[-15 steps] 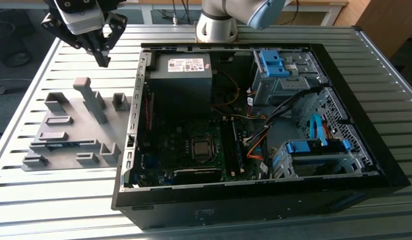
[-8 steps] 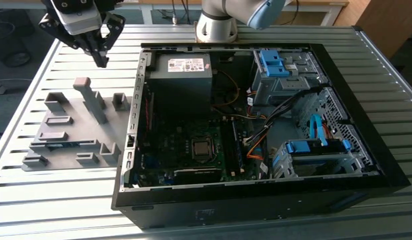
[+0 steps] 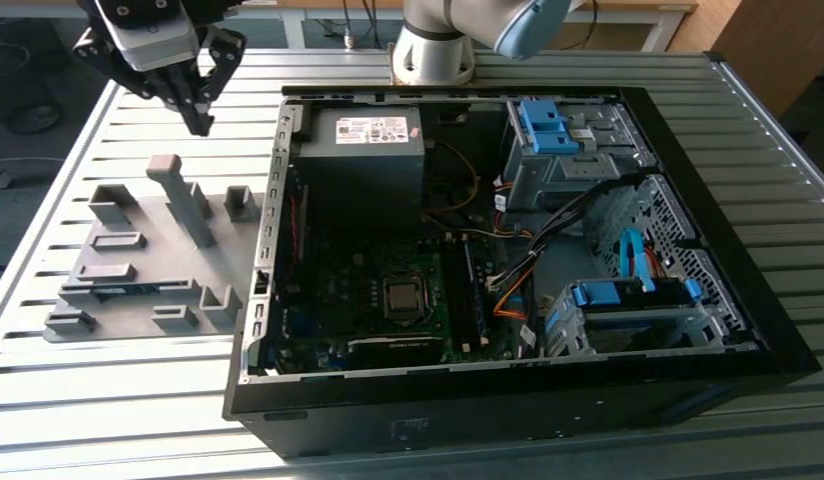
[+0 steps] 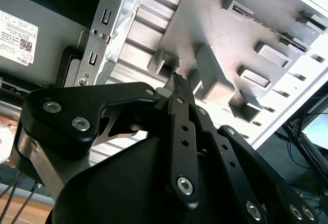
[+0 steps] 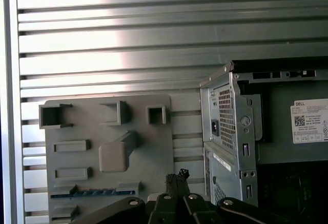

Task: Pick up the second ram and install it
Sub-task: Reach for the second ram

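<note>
Above grey fixture blocks, beside the case, apparently closed fingers hover.

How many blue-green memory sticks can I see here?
1. The memory stick sits in a slot on the grey tray, at the exterior view's left of the computer case. Others may be hidden among the dark parts inside the case.
</note>
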`<action>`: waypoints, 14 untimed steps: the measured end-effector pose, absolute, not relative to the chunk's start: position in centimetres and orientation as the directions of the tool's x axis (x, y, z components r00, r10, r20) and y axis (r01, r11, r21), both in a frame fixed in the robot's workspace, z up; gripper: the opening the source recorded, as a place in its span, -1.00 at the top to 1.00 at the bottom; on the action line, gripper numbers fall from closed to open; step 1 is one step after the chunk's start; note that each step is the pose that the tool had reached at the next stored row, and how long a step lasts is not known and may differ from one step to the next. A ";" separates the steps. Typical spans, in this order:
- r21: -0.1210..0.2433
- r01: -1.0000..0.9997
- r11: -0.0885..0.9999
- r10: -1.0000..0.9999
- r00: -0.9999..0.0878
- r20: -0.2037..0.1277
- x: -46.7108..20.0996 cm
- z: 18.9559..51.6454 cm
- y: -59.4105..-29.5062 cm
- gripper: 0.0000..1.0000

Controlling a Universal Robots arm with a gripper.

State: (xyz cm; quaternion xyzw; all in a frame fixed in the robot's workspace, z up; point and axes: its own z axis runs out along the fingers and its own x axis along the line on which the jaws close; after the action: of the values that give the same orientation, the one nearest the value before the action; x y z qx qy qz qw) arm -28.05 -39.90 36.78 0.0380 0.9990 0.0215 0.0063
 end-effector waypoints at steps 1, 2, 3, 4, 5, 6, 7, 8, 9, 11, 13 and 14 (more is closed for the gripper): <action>0.043 0.076 0.996 0.076 -0.997 -0.011 -28.1 36.8 -39.9 0.79; 0.043 0.076 0.996 0.076 -0.997 -0.011 -28.1 36.8 -39.9 0.79; 0.043 0.076 0.996 0.076 -0.997 -0.011 -28.2 36.8 -39.9 0.79; 0.043 0.076 0.996 0.076 -0.997 -0.011 -28.2 36.7 -39.9 0.79; 0.043 0.076 0.996 0.076 -0.997 -0.010 -28.3 36.7 -39.9 0.79; 0.043 0.076 0.996 0.076 -0.997 -0.010 -28.3 36.7 -39.9 0.79; 0.043 0.076 0.996 0.076 -0.997 -0.010 -28.4 36.7 -39.9 0.79; 0.043 0.076 0.996 0.076 -0.997 -0.010 -28.4 36.7 -39.9 0.79; 0.043 0.076 0.996 0.076 -0.997 -0.010 -28.4 36.7 -39.9 0.79; 0.043 0.076 0.996 0.076 -0.997 -0.010 -28.5 36.7 -39.9 0.79; 0.043 0.076 0.996 0.076 -0.997 -0.010 -28.6 36.7 -39.9 0.79; 0.043 0.076 0.996 0.076 -0.997 -0.009 -28.7 36.7 -39.9 0.79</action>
State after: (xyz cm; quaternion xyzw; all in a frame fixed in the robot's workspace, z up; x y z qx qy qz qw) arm -28.69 -39.89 36.66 0.0380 0.9990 0.0214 0.0055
